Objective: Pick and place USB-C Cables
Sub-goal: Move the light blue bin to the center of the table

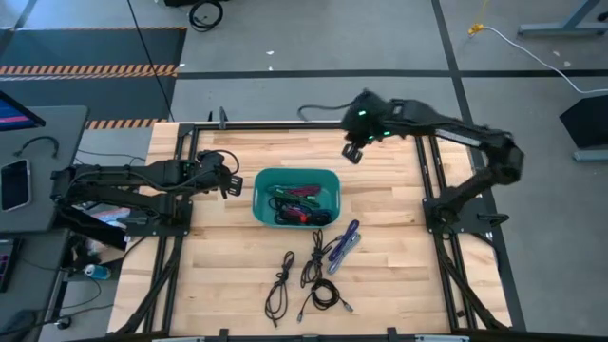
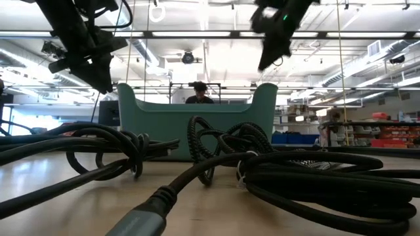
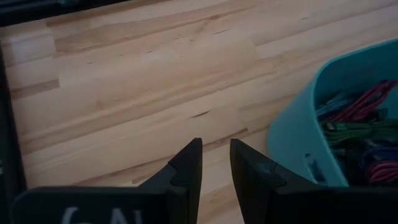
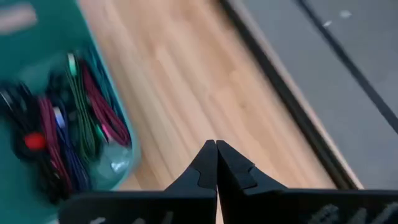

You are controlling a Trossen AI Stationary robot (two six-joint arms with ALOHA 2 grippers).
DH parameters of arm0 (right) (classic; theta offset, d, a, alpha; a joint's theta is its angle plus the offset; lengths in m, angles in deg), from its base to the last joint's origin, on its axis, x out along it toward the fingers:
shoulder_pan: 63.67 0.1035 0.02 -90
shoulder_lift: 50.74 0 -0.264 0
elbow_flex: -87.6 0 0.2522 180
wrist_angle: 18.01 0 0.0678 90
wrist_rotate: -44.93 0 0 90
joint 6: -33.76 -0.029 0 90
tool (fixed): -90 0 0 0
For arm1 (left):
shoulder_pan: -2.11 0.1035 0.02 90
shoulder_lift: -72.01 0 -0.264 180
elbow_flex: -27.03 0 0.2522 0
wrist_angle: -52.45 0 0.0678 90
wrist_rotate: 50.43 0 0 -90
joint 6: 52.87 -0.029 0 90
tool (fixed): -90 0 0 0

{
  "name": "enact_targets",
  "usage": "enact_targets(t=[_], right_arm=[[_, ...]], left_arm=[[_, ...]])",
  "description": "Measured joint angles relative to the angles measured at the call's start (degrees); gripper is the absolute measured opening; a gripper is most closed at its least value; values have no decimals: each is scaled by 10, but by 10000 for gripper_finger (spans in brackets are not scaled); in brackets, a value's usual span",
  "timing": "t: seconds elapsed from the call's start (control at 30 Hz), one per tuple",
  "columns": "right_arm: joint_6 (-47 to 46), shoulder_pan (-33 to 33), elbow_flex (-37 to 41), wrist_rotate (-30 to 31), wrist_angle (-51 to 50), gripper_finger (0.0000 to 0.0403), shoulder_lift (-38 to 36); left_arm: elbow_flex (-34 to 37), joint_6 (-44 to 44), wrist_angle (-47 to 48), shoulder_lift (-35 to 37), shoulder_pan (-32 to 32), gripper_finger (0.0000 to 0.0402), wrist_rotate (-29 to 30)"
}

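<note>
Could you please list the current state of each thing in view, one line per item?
teal bin: upright on the table, holding several coloured cables.
purple and light blue cables: folded, lying on the table beside the bin.
black cables: three loose bundles on the table, not yet binned.
left gripper: slightly open, empty, beside the bin.
right gripper: shut, empty, raised beyond the bin.

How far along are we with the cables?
Several cables already lie in the teal bin. Nothing is in hand: the left gripper is beside the bin, slightly open and empty; the right gripper is shut and empty. Left: three black cables, a purple one and a light blue one on the table.
</note>
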Motion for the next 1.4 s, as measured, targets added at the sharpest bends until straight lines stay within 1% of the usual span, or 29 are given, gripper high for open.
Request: enact_targets(t=[0.13,0.27,0.43,0.5,0.67,0.8,0.97,1.17,1.4], right_arm=[[-49,10,0,21,-10,0,-80],[-83,29,0,23,-7,0,-145],[-106,58,0,24,3,0,-195],[-109,74,0,22,24,0,-207],[-87,118,0,6,121,0,-225],[-60,140,0,-12,165,0,-230],[-57,146,0,-12,153,0,-234],[-55,147,0,-9,147,0,-236],[-53,147,0,-9,139,0,-237]], left_arm=[[0,0,33,0,0,89,-7],[0,0,56,0,0,89,-26],[0,1,40,-7,0,89,-33],[0,1,27,-18,0,89,-34],[0,1,-19,-82,-3,86,-43],[0,-10,-87,-136,-3,78,-77],[0,-14,-178,-182,-3,73,-111],[0,-12,-251,-199,-3,73,-136],[0,-8,-264,-199,-7,67,-144]])
